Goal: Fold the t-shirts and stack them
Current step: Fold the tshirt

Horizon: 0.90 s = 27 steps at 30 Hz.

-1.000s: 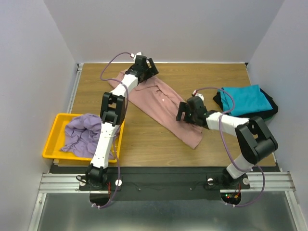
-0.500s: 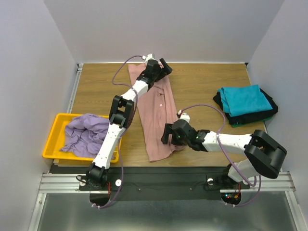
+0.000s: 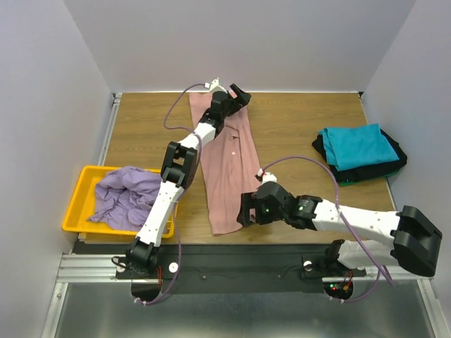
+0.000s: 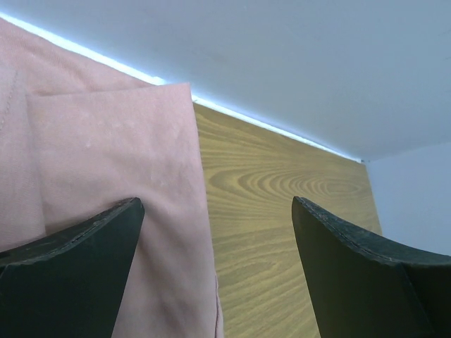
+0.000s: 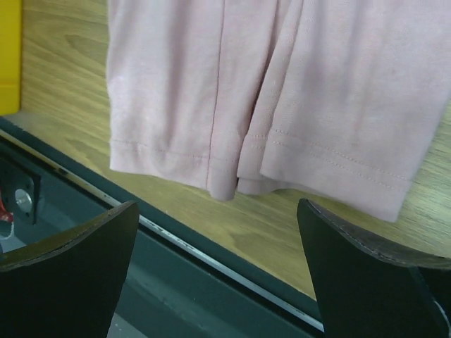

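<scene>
A dusty pink t-shirt [image 3: 229, 169] lies folded lengthwise as a long strip down the middle of the table. My left gripper [image 3: 238, 94] hovers open over its far end, where pink cloth [image 4: 106, 155] fills the left of the left wrist view. My right gripper [image 3: 246, 209] is open just off the near hem [image 5: 232, 169], nothing between its fingers. A lavender t-shirt [image 3: 123, 197] is bunched in the yellow bin [image 3: 76, 204]. A folded teal t-shirt [image 3: 358, 146] rests on a black one [image 3: 394, 163] at the right.
The table's near edge and a dark metal rail [image 5: 176, 274] run just below the pink hem. The back wall [image 4: 282, 56] stands close behind the left gripper. Bare wood [image 3: 303, 120] lies between the pink strip and the teal stack.
The pink t-shirt swung from a diagonal to a straight strip running front to back. The right gripper moved toward the near edge and now stands off the hem; the left shifted slightly right.
</scene>
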### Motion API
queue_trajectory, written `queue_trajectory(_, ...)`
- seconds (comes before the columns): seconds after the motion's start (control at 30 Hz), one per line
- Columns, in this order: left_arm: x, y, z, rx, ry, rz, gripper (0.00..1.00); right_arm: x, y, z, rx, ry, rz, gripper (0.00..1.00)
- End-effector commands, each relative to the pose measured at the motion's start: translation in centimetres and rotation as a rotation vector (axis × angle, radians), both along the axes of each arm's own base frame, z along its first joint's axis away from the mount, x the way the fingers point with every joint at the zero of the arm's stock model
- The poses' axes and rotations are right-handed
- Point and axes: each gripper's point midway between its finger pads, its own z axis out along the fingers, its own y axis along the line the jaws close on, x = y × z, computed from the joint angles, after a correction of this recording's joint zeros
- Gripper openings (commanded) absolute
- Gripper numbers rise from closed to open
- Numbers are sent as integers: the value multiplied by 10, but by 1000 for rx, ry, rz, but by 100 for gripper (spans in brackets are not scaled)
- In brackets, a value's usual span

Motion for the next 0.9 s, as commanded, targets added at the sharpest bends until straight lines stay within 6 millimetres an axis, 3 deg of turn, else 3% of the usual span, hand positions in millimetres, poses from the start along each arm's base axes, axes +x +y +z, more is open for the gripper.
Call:
queue_trajectory(0.0, 6, -7, 67, -75, -198, -37, 99, 9, -3, 29, 11, -87, -1, 100)
queue_trajectory(0.07, -2, -16, 83, -84, -228, -93, 99, 17, -9, 42, -1, -131, -36, 100)
queue_trajectory(0.1, -8, -21, 108, -87, -262, -115, 99, 22, -12, 51, -6, -157, -61, 100)
queue_trajectory(0.17, -20, -27, 123, -50, -259, -162, 99, 25, -18, 57, -6, -179, -89, 100)
queue_trajectory(0.2, -31, -26, 170, -32, -322, -171, 99, 27, -20, 58, -1, -182, -108, 100)
queue_trajectory(0.23, -42, -30, 189, -14, -343, -184, 99, 28, -26, 58, 2, -194, -131, 100)
queue_trajectory(0.27, -51, -30, 178, 27, -294, -188, 99, 31, -29, 60, -5, -211, -150, 100)
queue_trajectory(0.3, -72, -26, 233, 38, -358, -193, 99, 37, -36, 64, -15, -247, -180, 100)
queue_trajectory(0.33, -83, -22, 245, 52, -362, -203, 99, 38, -40, 64, -23, -260, -195, 100)
queue_trajectory(0.37, -96, -21, 224, 86, -296, -238, 99, 40, -43, 67, -17, -270, -218, 100)
queue_trajectory(0.4, -120, -11, 269, 79, -337, -241, 99, 40, -46, 68, 2, -265, -249, 100)
queue_trajectory(0.43, -132, -5, 271, 110, -328, -249, 99, 42, -50, 70, 6, -276, -271, 100)
queue_trajectory(0.53, -190, 21, 260, 183, -242, -214, 99, 39, -59, 72, 49, -278, -317, 100)
queue_trajectory(0.57, -222, 35, 242, 211, -199, -175, 99, 37, -61, 70, 56, -273, -320, 100)
queue_trajectory(0.63, -259, 44, 223, 207, -154, -163, 99, 32, -59, 66, 68, -247, -301, 100)
queue_trajectory(0.67, -282, 59, 166, 242, -46, -131, 99, 30, -58, 63, 67, -235, -291, 100)
queue_trajectory(0.7, -316, 56, 183, 210, -91, -144, 99, 27, -56, 59, 63, -220, -273, 100)
queue_trajectory(0.73, -336, 57, 172, 206, -83, -156, 99, 21, -51, 55, 63, -192, -236, 100)
queue_trajectory(0.77, -371, 62, 144, 193, -20, -146, 99, 19, -50, 52, 48, -185, -208, 100)
queue_trajectory(0.8, -378, 75, 131, 181, 24, -100, 99, 17, -48, 48, 39, -172, -195, 100)
queue_trajectory(0.83, -403, 67, 119, 169, 57, -135, 99, 16, -48, 41, 14, -158, -184, 100)
queue_trajectory(0.87, -417, 71, 103, 180, 100, -145, 99, 16, -48, 38, 1, -151, -183, 100)
